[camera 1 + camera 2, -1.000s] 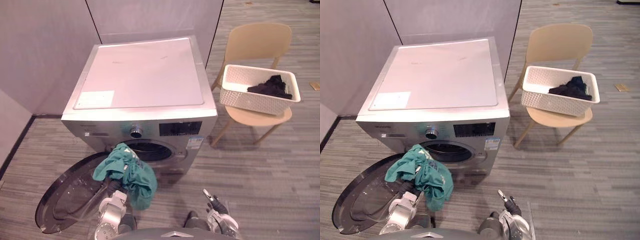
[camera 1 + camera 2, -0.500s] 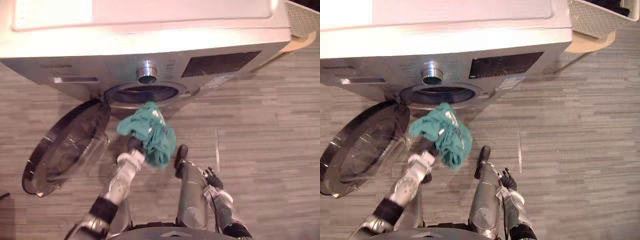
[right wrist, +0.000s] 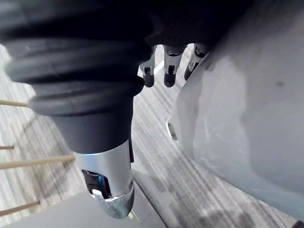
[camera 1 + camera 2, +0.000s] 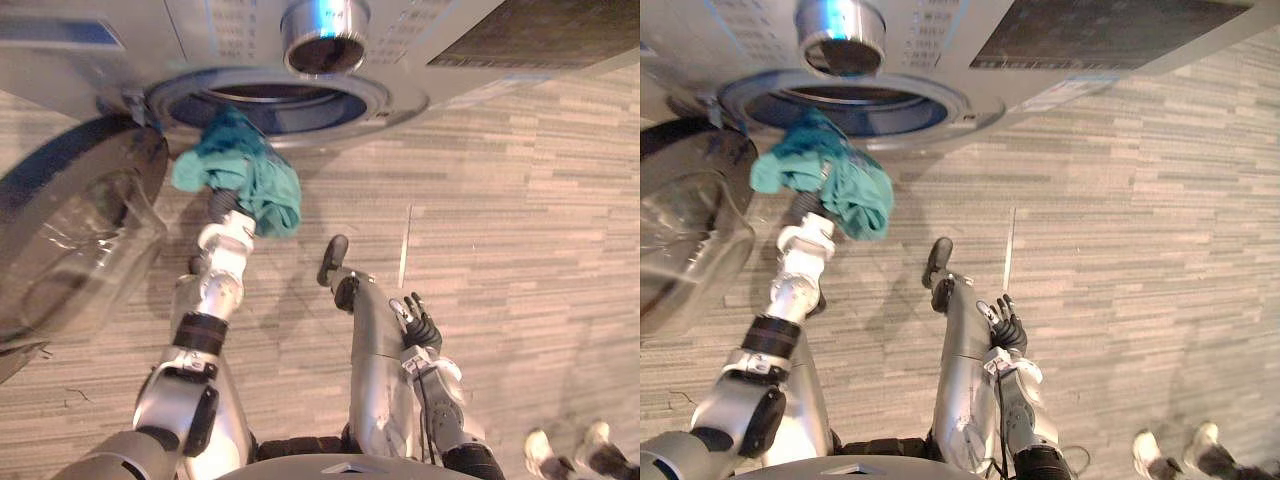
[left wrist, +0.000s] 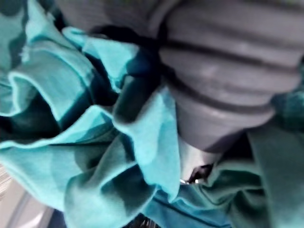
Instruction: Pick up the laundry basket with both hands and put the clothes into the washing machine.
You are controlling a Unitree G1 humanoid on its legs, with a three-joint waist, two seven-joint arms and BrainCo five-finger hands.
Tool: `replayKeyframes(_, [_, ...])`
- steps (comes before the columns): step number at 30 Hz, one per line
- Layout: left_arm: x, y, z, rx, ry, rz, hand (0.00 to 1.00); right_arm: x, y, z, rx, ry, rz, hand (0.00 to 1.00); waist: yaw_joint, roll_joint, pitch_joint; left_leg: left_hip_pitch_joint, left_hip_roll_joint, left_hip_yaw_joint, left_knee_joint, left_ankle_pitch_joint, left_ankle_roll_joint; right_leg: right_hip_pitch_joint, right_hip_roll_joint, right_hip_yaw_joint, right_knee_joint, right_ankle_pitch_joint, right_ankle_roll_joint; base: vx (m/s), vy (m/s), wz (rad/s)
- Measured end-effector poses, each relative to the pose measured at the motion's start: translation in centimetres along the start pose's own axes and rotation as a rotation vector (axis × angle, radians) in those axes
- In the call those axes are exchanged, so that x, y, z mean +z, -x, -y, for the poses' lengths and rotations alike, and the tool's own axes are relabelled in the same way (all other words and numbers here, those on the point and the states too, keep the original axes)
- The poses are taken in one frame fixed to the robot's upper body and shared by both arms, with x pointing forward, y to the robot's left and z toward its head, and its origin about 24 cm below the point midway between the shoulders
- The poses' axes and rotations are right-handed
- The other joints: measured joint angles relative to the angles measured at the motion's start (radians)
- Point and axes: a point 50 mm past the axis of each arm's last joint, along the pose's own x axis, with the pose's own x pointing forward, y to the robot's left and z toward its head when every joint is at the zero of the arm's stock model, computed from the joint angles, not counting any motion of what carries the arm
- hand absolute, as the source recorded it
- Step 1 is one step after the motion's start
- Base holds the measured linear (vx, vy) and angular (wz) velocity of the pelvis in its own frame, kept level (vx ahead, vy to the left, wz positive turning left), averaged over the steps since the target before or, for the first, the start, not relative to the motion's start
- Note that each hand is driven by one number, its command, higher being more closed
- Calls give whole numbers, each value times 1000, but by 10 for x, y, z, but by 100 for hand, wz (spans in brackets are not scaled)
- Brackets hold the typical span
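1. Right hand: hangs low at the robot's side. Its fingers are loosely extended and hold nothing. The striped grey floor lies below it.
2. A person's light shoes stand on the floor to the outer side of the right hand, well apart from it.
3. Left hand: reaches forward, well ahead of the right hand. It is buried in a bunched teal garment, and only its dark ribbed cover and part of a silver fingertip are visible. The garment wraps around the hand and hangs in folds on its inner side. How far the hand is closed cannot be determined.
4. Machine door: stands swung open to the outer side of the left hand, with its round window facing sideways.
5. Drum opening: lies directly beyond the left hand. The upper edge of the garment overlaps the lower rim of the opening and appears to be at the rim, though contact cannot be confirmed. The bulk of the garment is outside the drum.
6. Washing machine: above the opening, its front panel carries a round metal knob and, farther to the right-hand side, a dark display.
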Motion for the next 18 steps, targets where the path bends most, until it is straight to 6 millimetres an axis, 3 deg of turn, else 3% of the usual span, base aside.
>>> replayKeyframes(5, [36,-20,52,-135,-14,109,100,12,0,-9,36,-24,65,0,8,-1,0,-104,37,0,80,-21,14,-90,11,6,49,-2,-4,-17,21,-20])
replayKeyframes(6, [47,-25,73,-194,-23,139,100,14,0,-9,37,-39,76,0,6,-1,0,-126,42,-1,94,-25,17,-109,13,8,54,-2,-5,-38,27,-12])
replayKeyframes(11, [94,-30,132,-342,-57,269,100,14,0,-10,35,-83,87,0,0,-2,0,-151,67,8,110,-33,17,-134,36,16,36,19,-8,-40,20,-23])
replayKeyframes(13, [120,-24,170,-447,-75,350,100,14,0,-10,53,-82,84,0,-3,-2,0,-157,82,21,110,-33,18,-144,51,26,13,37,-8,-34,25,-29])
replayKeyframes(15, [130,-18,192,-510,-86,384,100,13,0,-10,59,-82,82,0,-4,-2,0,-160,93,30,111,-33,18,-147,61,29,3,46,-11,-36,28,-20])
replayKeyframes(18, [129,-19,200,-516,-114,383,100,13,1,-6,46,-81,77,0,-6,-2,0,-165,98,34,114,-33,18,-152,66,30,-3,51,-12,-40,25,-8])
